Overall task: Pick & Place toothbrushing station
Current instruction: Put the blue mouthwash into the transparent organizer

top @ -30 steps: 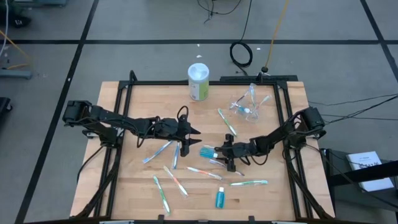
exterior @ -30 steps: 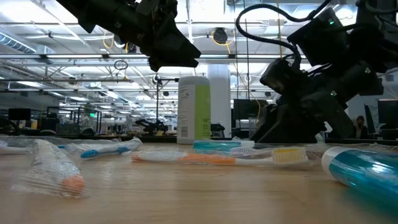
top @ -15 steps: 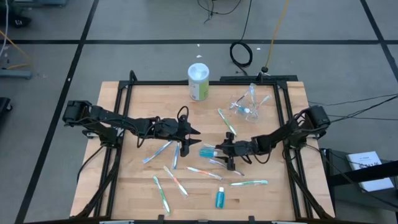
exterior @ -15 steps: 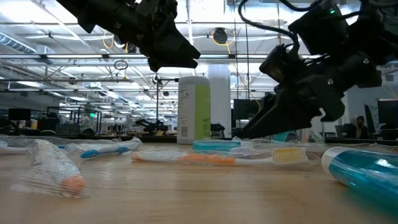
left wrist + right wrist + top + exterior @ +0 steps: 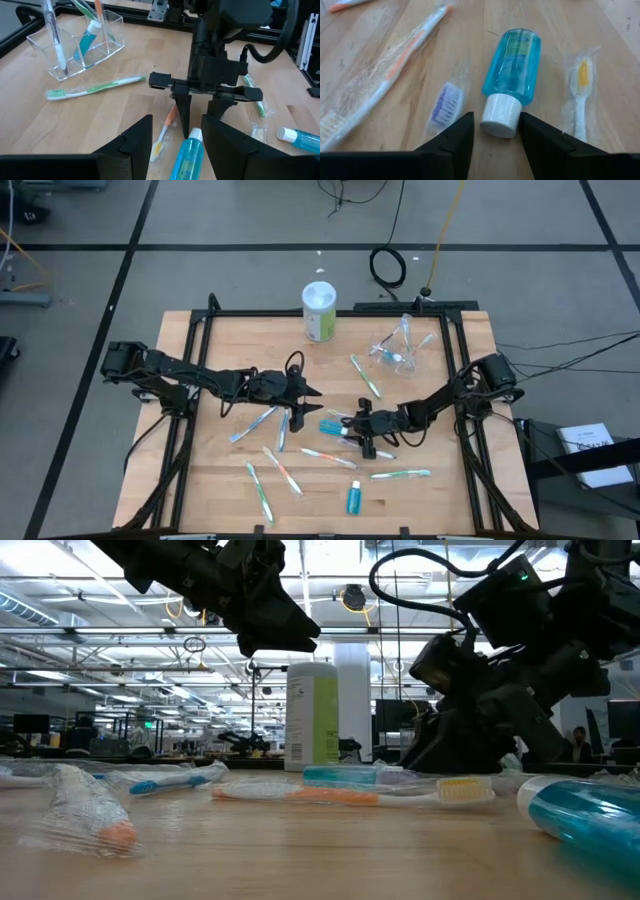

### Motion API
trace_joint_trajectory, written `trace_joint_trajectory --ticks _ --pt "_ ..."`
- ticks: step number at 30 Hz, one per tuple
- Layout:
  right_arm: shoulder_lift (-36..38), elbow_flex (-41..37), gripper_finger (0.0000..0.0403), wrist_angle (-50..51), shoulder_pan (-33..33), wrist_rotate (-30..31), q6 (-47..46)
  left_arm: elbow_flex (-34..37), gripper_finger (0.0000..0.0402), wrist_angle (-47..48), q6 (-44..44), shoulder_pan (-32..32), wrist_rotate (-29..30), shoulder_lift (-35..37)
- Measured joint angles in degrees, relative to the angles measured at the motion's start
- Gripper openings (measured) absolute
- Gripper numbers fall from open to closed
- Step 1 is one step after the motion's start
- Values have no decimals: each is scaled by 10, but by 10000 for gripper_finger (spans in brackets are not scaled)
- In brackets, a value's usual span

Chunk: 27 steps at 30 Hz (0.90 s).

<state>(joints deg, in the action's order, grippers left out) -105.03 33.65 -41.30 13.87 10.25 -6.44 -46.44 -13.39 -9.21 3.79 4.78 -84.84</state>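
Note:
A teal toothpaste tube (image 5: 512, 60) with a white cap (image 5: 500, 116) lies flat on the wooden table (image 5: 230, 350) near its middle. My right gripper (image 5: 345, 424) is low over it and open, one finger on each side of the cap. My left gripper (image 5: 318, 392) hangs open above the table just left of the tube and holds nothing. Several wrapped toothbrushes (image 5: 283, 470) lie scattered on the table. At the back right stands a clear plastic holder (image 5: 395, 352) with a few brushes and a tube upright in it. My right gripper slants down from the table's right, its two fingers (image 5: 540, 142) standing on either side of the tube's white cap (image 5: 492, 127). The tube lies flat on the table. I cannot tell whether either finger touches the cap.
A tall white-and-green canister (image 5: 319, 310) stands at the table's far edge. A second teal tube (image 5: 354, 498) lies near the front edge. A yellow brush (image 5: 580, 95) and a purple one (image 5: 442, 107) lie close beside the tube. A black frame (image 5: 300, 313) borders the table.
My right gripper rose a little off the table and tipped forward, then sank back down over the teal tube's cap. The tube has shifted and turned slightly; the toothbrushes have stayed where they lay.

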Motion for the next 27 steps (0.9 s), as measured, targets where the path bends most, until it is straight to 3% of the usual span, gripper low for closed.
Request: trace_joint_trajectory --ticks 14,19,27 --pt "5 -2 124 -18 -3 6 -4 0 175 5 0 0 0 0" --pt "5 -2 97 -20 -3 4 -2 0 175 6 0 0 -2 0" --pt "87 -2 87 47 -3 4 31 0 175 11 -2 0 -3 0"
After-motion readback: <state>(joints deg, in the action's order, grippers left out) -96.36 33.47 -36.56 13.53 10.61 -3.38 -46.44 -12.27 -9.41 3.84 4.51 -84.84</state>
